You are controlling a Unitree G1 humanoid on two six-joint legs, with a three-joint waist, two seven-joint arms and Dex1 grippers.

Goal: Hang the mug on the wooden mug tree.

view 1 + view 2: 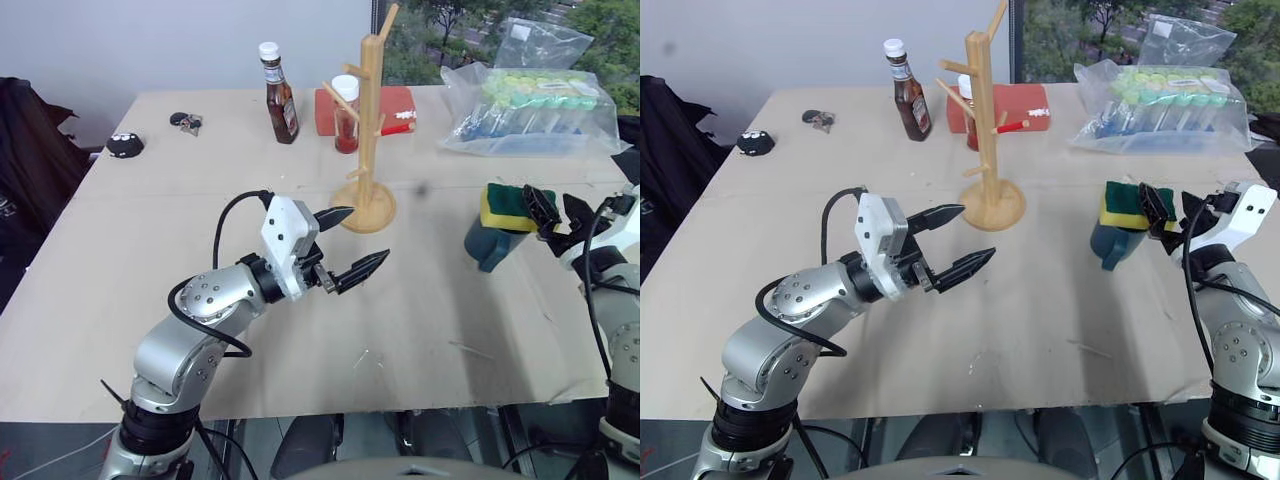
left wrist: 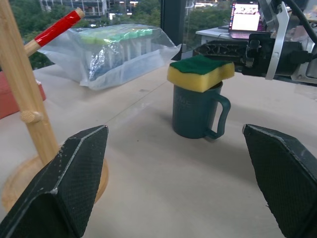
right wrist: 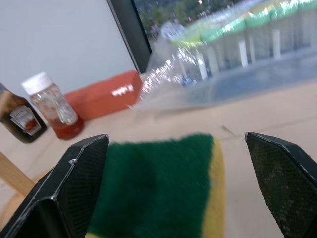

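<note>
The teal mug point(image 1: 488, 246) stands upright on the table's right side, handle toward me point(image 2: 221, 116), with a yellow-and-green sponge point(image 1: 508, 206) lying across its mouth. The wooden mug tree point(image 1: 368, 130) rises at the table's middle, its pegs bare. My left gripper point(image 1: 368, 235) hovers open just in front of the tree's round base point(image 1: 366, 210), pointing right toward the mug. My right gripper point(image 1: 556, 212) is open and level, right beside the sponge at its height; in the right wrist view the sponge point(image 3: 158, 183) lies between its fingers point(image 3: 74, 188). Whether they touch it I cannot tell.
A brown sauce bottle point(image 1: 280, 95), a red spice jar point(image 1: 346, 118) and a red box point(image 1: 398, 100) stand behind the tree. A clear plastic bag of cups point(image 1: 535, 105) lies at the back right. Keys point(image 1: 187, 123) and a small black object point(image 1: 125, 145) sit at the back left.
</note>
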